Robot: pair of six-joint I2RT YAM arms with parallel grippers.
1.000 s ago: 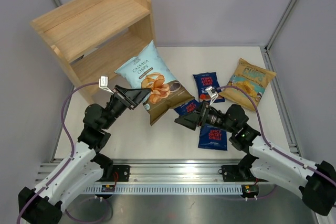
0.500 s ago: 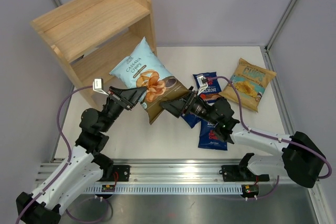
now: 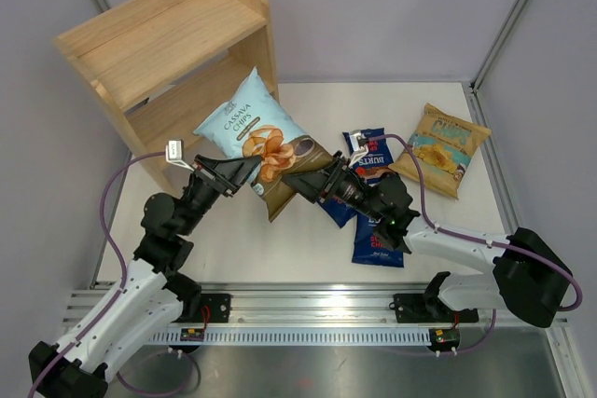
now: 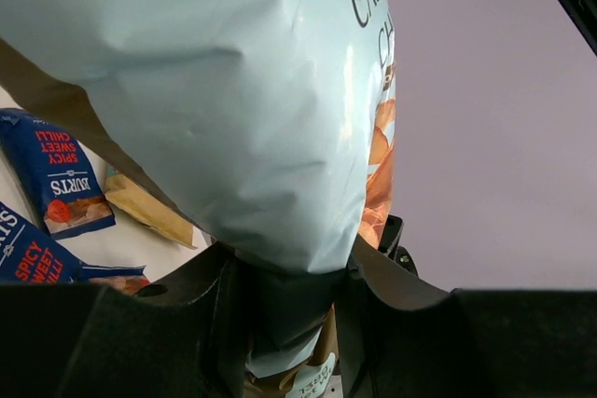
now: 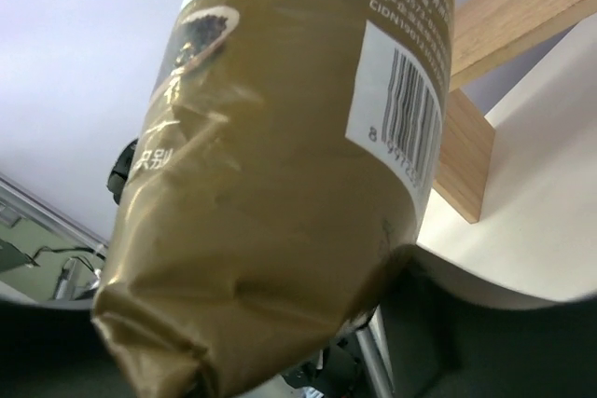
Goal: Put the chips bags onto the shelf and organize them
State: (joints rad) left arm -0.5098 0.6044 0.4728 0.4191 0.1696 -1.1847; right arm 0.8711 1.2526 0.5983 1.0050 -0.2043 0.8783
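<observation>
shelf [image 3: 159,44] far left, lower tier just beyond the bag | cassava bag [image 3: 252,128] aloft, long axis far-left to near-right | my left pincer [image 3: 244,171] clamps its near edge, nearer the shelf | my right pincer [image 3: 300,182] at its olive end, grip unclear

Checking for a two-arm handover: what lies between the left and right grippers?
Only the Cassava Chips bag, pinched by the left gripper, its brown end at the right gripper; top external view shows it.
</observation>
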